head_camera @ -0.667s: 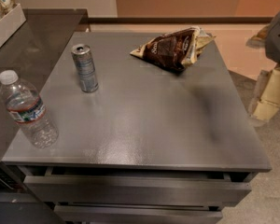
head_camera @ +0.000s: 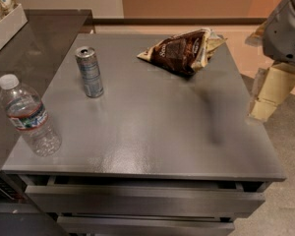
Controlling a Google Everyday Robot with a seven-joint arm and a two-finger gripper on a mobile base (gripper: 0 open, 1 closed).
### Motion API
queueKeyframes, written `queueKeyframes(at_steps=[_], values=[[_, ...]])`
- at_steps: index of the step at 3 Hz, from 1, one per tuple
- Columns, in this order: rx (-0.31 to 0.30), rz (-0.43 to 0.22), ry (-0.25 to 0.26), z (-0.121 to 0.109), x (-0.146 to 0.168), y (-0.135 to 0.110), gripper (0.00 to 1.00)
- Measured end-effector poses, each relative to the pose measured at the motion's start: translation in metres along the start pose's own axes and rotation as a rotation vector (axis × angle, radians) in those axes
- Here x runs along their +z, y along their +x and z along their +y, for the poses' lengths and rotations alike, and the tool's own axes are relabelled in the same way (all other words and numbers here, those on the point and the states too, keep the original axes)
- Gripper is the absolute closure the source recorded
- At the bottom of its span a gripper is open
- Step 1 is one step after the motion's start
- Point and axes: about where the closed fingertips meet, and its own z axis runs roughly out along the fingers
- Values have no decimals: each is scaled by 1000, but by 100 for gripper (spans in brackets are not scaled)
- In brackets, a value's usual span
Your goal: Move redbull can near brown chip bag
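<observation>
The redbull can [head_camera: 89, 72] stands upright on the left part of the grey table top [head_camera: 152, 127]. It is slim, silver and blue, with a pull-tab top. The brown chip bag [head_camera: 180, 50] lies at the far right of the table, dark brown with cream edges. The can and the bag are well apart. My gripper [head_camera: 268, 93] hangs off the table's right edge, below the grey arm housing [head_camera: 287, 26]. It is far from the can and holds nothing that I can see.
A clear water bottle [head_camera: 28, 116] with a white cap stands at the table's near left corner. A darker counter [head_camera: 34, 38] adjoins on the left, with a white tray of snacks [head_camera: 4, 18] at its far end. Drawers sit below the table's front edge.
The arm and gripper have shifted slightly left, closer to the table's right edge. The can, bag and bottle have not moved.
</observation>
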Motion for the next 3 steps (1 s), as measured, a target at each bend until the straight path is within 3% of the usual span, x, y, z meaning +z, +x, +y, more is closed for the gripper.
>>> queueKeyframes(at_steps=[1,3], values=[[-5,-59,10,-12,9,-40,0],[42,-226,21,-28,46,-114,0]])
